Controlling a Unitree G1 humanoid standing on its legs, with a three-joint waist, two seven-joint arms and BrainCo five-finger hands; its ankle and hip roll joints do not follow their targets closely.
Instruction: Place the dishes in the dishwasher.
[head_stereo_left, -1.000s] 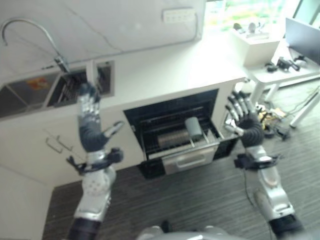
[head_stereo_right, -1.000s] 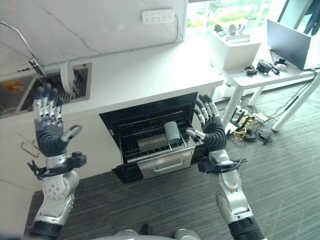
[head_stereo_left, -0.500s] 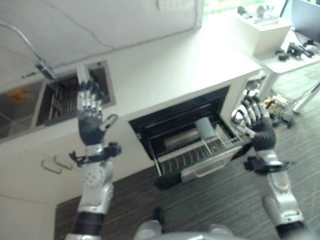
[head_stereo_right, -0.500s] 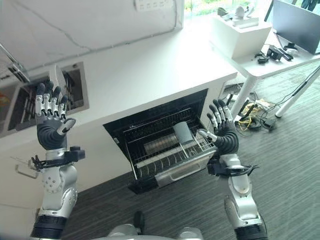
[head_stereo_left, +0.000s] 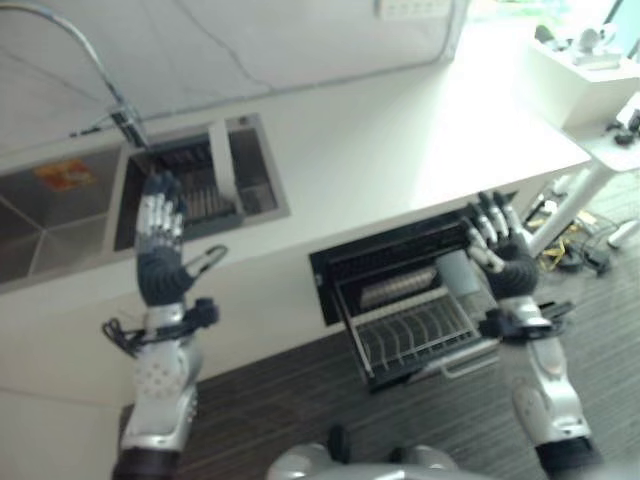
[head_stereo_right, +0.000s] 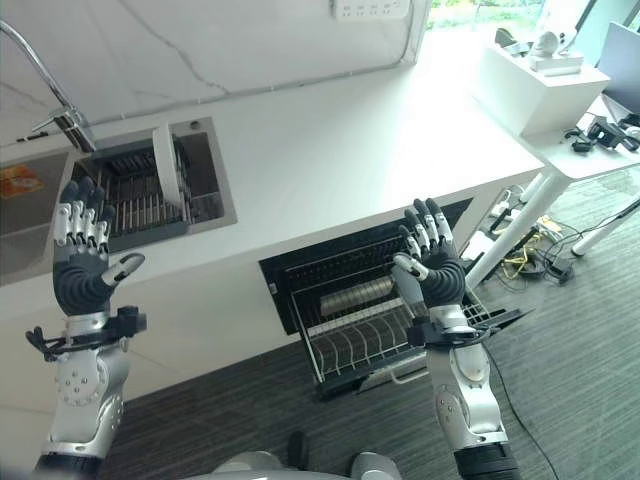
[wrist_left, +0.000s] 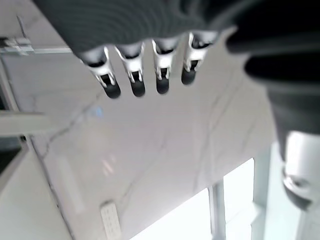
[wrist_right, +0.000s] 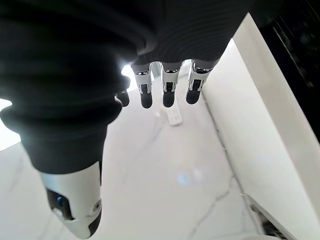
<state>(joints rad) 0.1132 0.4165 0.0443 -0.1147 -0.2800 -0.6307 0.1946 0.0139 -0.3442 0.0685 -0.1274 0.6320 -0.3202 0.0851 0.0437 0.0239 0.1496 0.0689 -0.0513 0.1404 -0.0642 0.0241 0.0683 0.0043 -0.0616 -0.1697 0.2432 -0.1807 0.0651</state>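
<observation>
White plate (head_stereo_right: 162, 172) stands beyond raised left hand (head_stereo_right: 82, 262).

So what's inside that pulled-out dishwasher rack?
In the dishwasher rack a long ribbed item lies at the back, its front tines bare. The right robot hand covers whatever sits behind it.

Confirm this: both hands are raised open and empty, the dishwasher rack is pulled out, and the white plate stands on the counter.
Wrong about the plate: the right eye view shows it upright in the sink rack. The left hand and right hand are open, the dishwasher rack pulled out.
</observation>
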